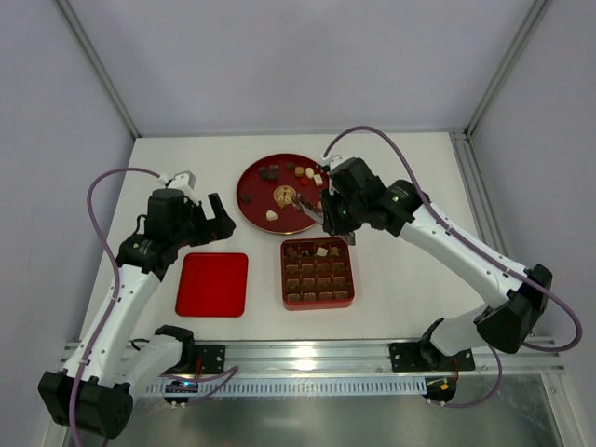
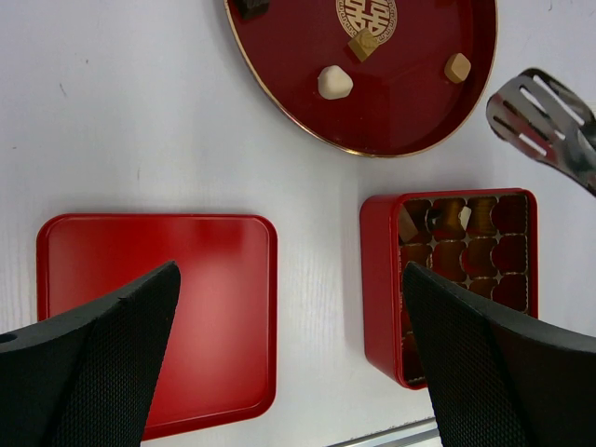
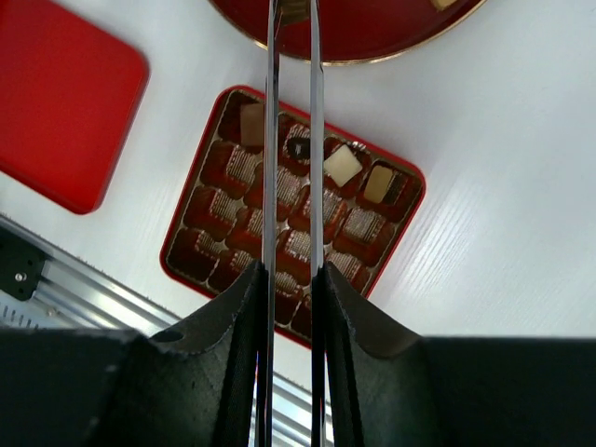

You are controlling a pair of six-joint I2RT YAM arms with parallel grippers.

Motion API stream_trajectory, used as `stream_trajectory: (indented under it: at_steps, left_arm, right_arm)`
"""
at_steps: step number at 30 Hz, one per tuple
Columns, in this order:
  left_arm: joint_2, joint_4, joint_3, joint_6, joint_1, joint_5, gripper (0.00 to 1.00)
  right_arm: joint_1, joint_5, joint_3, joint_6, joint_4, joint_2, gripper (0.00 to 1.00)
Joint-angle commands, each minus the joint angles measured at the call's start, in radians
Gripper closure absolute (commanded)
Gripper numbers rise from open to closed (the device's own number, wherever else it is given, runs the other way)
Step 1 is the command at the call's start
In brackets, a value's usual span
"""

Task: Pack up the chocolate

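- Top view: my left claw [image 1: 207, 223] hangs over the white table [image 1: 400, 177], just above the flat red square lid [image 1: 212, 284]. Jaws are spread wide, released.
- My right claw [image 1: 328, 216] is clenched on slim metal tongs [image 1: 307, 207]. The tongs reach over the near-right part of the round red plate [image 1: 253, 207].
- Small dark-brown, tan and cream chocolate pieces [image 1: 271, 215]: most lie loose on the plate. Four sit in the square red box with brown grid [image 1: 318, 304], all in the row nearest the plate. The box is just beside the plate, with the lid to its left, apart.
- Left wrist view: my fingers [image 2: 102, 363] are wide apart, one in front of the lid [image 2: 205, 279], the other in front of the box's [image 2: 377, 298] near part.
- On the plate [image 2: 289, 37]: one cream piece [image 2: 334, 82], two tan cubes, and a dark one cut off at the top edge. The slotted end of the tongs [image 2: 545, 116] shows at the right, just beside the plate rim.
- Right wrist view: my claw [image 3: 291, 275] pinches both tong blades [image 3: 273, 140], which are near parallel with a narrow gap. The blades run over the box [image 3: 212, 207] to the plate [image 3: 372, 28] rim. I can't tell if the tips hold anything; they're cut off at the frame edge.
- The box's far row reads tan, dark, cream [image 3: 341, 166], tan.
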Motion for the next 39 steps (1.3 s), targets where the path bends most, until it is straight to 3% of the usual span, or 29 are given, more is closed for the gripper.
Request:
stream_trajectory:
  at_steps: [1, 14, 26, 39]
  left_arm:
    - [-0.003, 0.018, -0.001, 0.001, 0.003, 0.003, 0.00]
    - [-0.003, 0.017, -0.003, 0.001, 0.003, -0.007, 0.00]
    - [-0.003, 0.014, -0.001, 0.001, 0.001, -0.011, 0.00]
    - [-0.004, 0.014, -0.001, 0.003, 0.001, -0.011, 0.00]
  right_arm:
    - [0.061, 0.023, -0.052, 0.060, 0.016, -0.076, 0.74]
    - [0.227, 0.040, -0.251, 0.208, 0.010, -0.248, 0.74]
    - [0.287, 0.037, -0.343, 0.261, 0.065, -0.252, 0.74]
    - [0.307, 0.045, -0.336, 0.262, 0.088, -0.200, 0.73]
